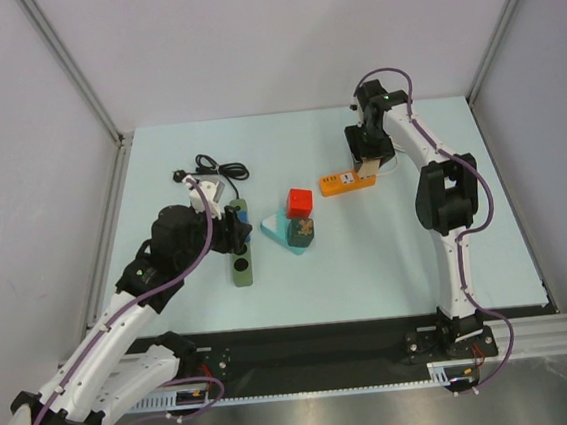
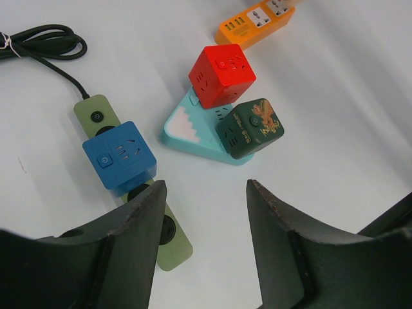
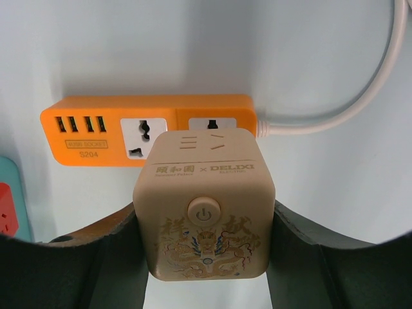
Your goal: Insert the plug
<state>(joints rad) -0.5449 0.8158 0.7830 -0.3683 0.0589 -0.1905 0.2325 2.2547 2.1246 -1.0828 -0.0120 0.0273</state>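
Trouble could come from the plug (image 1: 178,175) lying far-left beyond the green strip (image 1: 241,267), untouched: the left claw (image 2: 206,187), spread empty near the blue cube (image 2: 119,158), may nudge that cube reaching over, while the right claw (image 3: 205,215), pinching a beige cube (image 3: 205,187) by the orange strip (image 3: 212,103), cannot help

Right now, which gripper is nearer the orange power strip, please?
Right. The right gripper holds a beige cube right at the orange power strip; the left gripper is by the green strip.

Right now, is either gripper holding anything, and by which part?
Right gripper clamps the beige cube adapter by its two opposite sides, above the orange power strip. Left gripper holds nothing.
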